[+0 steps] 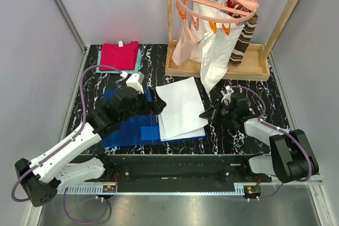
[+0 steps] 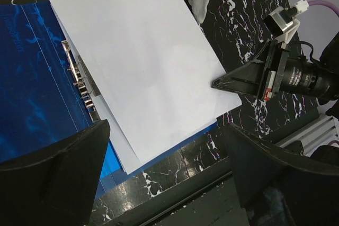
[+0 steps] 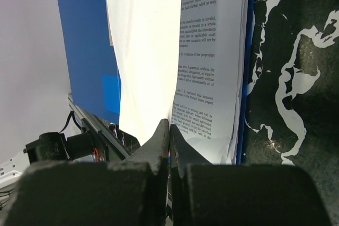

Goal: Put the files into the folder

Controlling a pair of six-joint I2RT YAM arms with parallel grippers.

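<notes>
On a black desk (image 1: 238,130) veined with white, between grey walls: a large flat glossy royal-blue plastic folder (image 1: 130,130), lying open. On the folder's right half, a few thin white printed paper sheets (image 1: 183,107), skewed, far and right corners past the folder's edge. Left arm stretched high across the folder's left half; left pincer (image 1: 153,107) over the folder's middle, spread wide, gripping nothing. Right arm folded at the elbow, right of the folder; right pincer (image 1: 205,114) closed tight, tip against the sheets' right edge; paper nipped or not, impossible to tell.
</notes>
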